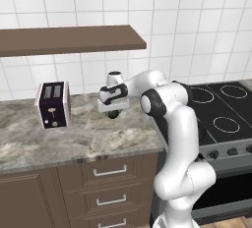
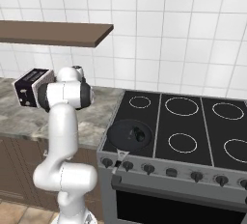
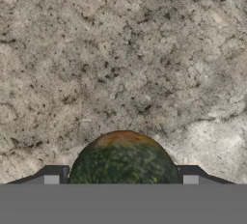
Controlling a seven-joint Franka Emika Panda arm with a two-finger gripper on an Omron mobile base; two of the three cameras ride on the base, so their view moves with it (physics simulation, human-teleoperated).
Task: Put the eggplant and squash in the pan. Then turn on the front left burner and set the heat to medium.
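We note the end effector (image 1: 114,113) over the grey marbled table (image 1: 88,138), its fingertips (image 3: 50,178) flanking the round mottled green squash (image 3: 123,160) — whether they pinch it we cannot tell. The right base view shows the dark round pan (image 2: 129,135) on the black glass stove (image 2: 193,121) — a dark stubby eggplant (image 2: 138,133) inside.

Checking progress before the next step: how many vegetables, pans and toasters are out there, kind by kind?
squash: 1
eggplant: 1, lying in the pan
pan: 1
toaster: 1
Total: 4
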